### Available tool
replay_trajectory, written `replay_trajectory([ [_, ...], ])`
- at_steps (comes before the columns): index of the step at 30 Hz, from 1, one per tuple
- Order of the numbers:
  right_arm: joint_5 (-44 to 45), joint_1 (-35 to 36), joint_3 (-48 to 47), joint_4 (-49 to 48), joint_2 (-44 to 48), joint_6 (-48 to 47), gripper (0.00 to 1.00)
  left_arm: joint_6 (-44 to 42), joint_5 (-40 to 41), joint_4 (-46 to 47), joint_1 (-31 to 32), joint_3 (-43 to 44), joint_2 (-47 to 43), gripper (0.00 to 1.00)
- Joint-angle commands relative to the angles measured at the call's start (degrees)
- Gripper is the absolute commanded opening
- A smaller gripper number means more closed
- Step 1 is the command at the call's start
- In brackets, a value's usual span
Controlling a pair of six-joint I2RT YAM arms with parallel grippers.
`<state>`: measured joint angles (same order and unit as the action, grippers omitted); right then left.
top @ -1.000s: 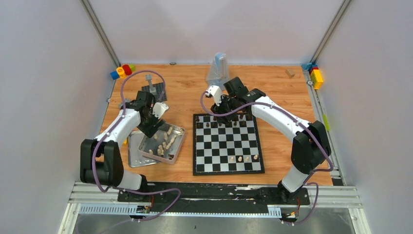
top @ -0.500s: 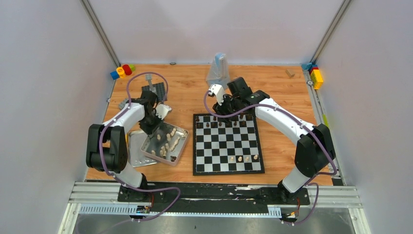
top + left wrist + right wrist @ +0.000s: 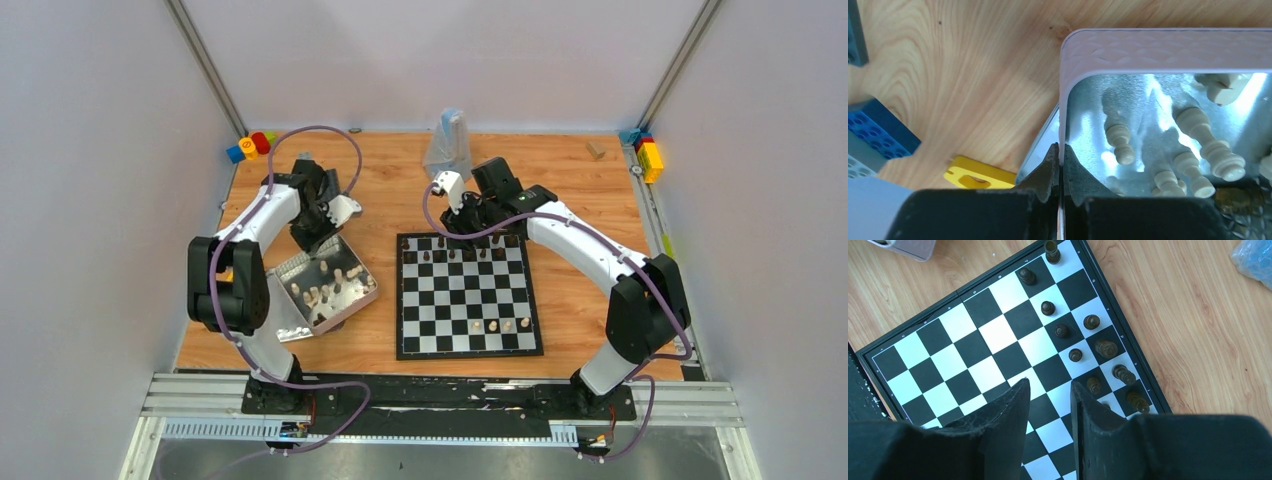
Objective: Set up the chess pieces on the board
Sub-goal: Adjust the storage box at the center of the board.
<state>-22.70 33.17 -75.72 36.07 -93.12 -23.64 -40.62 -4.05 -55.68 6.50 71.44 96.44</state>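
Cream chess pieces lie in the tin, whose rim the left gripper pinches. The right gripper hovers over the board, fingers parted, holding nothing.

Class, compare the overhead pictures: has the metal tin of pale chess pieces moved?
Yes. The tin has turned against the unmoved chessboard: a corner now points at it, and its far end lies further up the table.

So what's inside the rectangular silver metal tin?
Loose cream chess pieces lie on the silver metal tin's floor. The left gripper, pinching its rim, hides part of the far end.
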Motion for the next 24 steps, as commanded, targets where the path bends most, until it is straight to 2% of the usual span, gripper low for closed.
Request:
replay_trajectory([
  [1, -1.69, -0.6, 0.9, -2.47, 2.66, 0.27, 0.36, -8.27, -2.27, -5.78, 2.53, 5.49, 2.64, 0.0],
  [7, -2.55, -1.64, 1.49, -2.72, 3.21, 0.26, 0.36, -14.58, 0.2, -5.85, 7.74, 6.96, 5.62, 0.01],
  [12, -2.97, -2.31, 1.88, -2.85, 3.63, 0.26, 0.36, -18.9, 3.23, -3.18, 10.95, 6.52, 6.24, 0.06],
  [24, -3.62, -3.8, 2.68, -3.03, 4.58, 0.25, 0.36, -18.69, 7.36, 2.06, 16.22, 2.95, 6.0, 0.22],
])
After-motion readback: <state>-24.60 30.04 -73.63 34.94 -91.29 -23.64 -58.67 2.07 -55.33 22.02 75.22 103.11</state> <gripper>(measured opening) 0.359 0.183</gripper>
